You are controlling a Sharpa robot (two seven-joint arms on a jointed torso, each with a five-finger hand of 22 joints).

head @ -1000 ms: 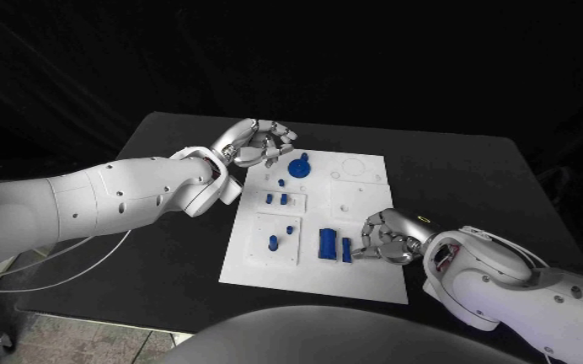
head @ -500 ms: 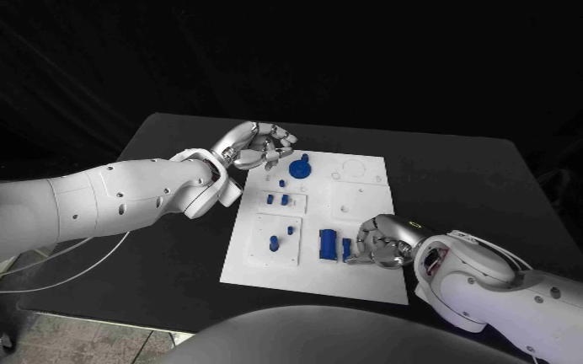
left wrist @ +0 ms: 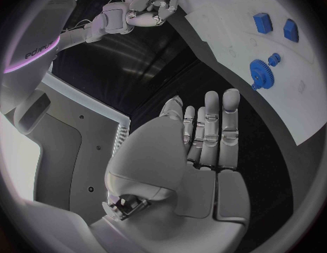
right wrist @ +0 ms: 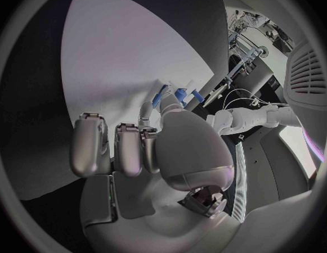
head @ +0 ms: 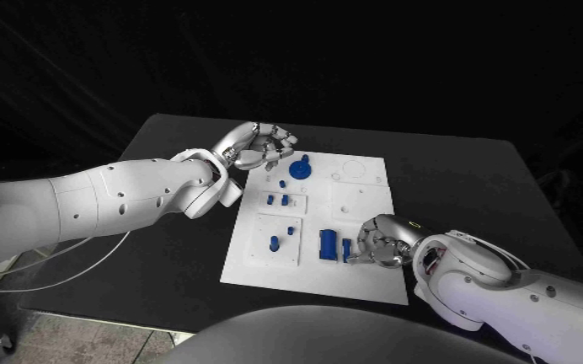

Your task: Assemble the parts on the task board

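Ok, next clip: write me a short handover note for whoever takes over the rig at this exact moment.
Left hand: holds nothing, fingers curled, at the task board's far left corner beside the blue gear.
Right hand: fingers at the narrow blue block, next to the bigger blue block; whether it grips it cannot be told.
Done: unclear. Left: small blue parts still spread over the board.

White task board (head: pixel 318 273) flat mid-table, small blue parts (head: pixel 328 243) across it.
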